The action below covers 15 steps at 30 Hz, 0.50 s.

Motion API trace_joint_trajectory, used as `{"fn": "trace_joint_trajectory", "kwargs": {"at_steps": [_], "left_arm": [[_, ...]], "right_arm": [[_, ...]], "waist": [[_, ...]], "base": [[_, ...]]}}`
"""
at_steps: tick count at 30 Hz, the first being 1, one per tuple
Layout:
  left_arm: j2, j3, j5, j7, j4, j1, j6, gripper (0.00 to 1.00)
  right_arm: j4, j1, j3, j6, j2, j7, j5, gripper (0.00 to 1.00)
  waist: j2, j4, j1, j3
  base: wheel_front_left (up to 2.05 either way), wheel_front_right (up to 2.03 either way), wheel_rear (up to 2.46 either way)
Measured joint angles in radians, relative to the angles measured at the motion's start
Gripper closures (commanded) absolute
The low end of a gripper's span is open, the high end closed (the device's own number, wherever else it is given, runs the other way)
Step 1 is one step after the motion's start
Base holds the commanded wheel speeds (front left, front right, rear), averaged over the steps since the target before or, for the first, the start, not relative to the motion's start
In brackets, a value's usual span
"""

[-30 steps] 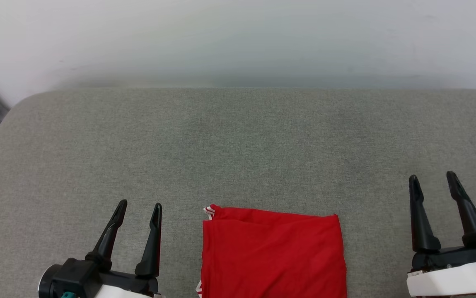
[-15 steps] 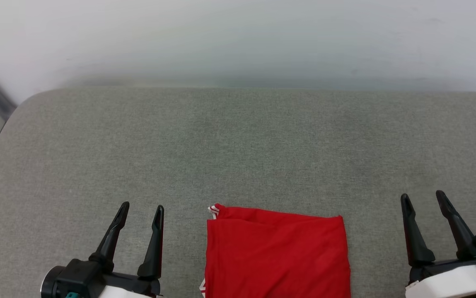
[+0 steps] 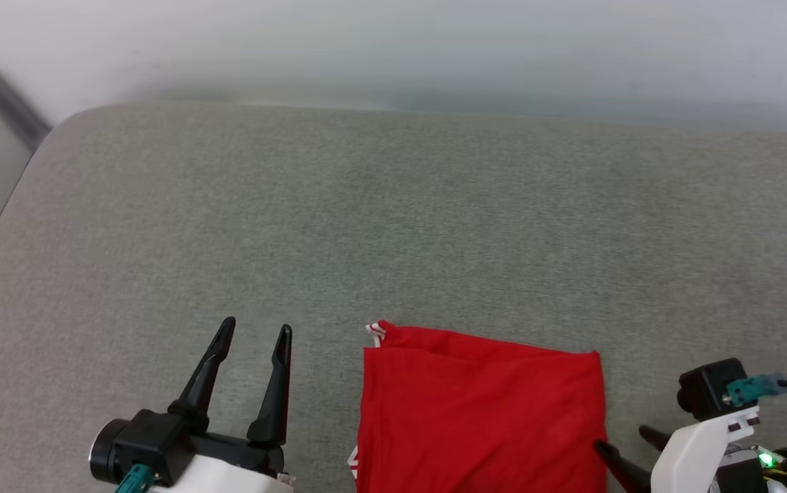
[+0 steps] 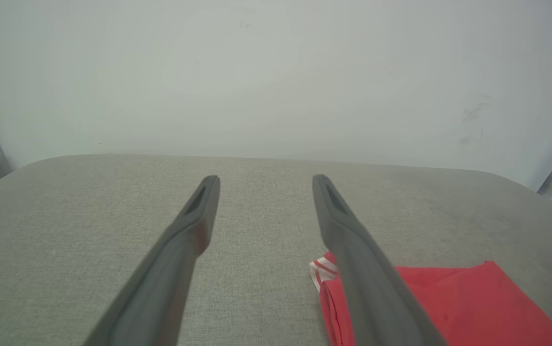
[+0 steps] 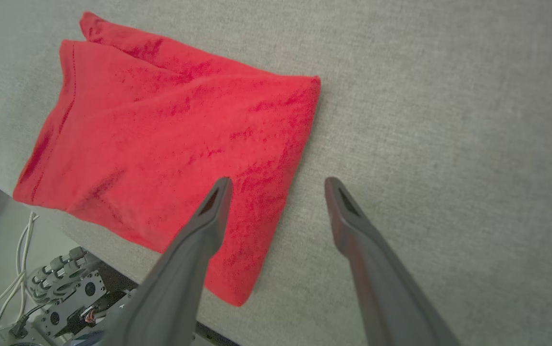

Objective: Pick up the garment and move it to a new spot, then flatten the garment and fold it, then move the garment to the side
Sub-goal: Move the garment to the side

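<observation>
Folded garment [image 3: 479, 411] was seen at 6 o'clock, left gripper [image 3: 257, 325] and right gripper [image 5: 278, 182] jaws held apart; folds could be undone were one layer pinched.

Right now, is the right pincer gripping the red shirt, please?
No, the right pincer is open, its fingers spread over the shirt and the grey cushion, with no cloth pinched between them.

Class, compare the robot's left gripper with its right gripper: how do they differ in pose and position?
Pose: left gripper points forward; right gripper is turned toward the garment. Position: left gripper hangs beside the garment; right gripper straddles its edge. Shared: open jaws, nothing held.
</observation>
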Motion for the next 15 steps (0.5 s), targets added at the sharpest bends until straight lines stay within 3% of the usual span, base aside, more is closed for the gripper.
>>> {"fn": "trace_joint_trajectory", "kwargs": {"at_steps": [5,8,15], "left_arm": [[0.000,-0.018,-0.002,0.000,0.009,-0.027,0.000,0.00],[0.000,-0.025,-0.005,0.000,0.016,-0.040,0.000,0.00],[-0.006,-0.030,-0.013,0.000,0.023,-0.057,0.000,0.00]], "right_arm": [[0.019,-0.007,-0.027,0.000,0.040,0.163,-0.007,0.00],[0.059,-0.036,-0.047,0.000,0.078,0.201,-0.028,0.00],[0.160,-0.064,-0.042,0.000,0.096,0.231,-0.081,0.00]], "waist": [[0.0000,0.045,0.0000,0.025],[0.0000,0.074,0.0000,0.044],[0.0000,0.141,0.0000,0.083]], "base": [[0.00,0.00,0.00],[0.00,0.00,0.00],[0.00,0.00,0.00]]}}
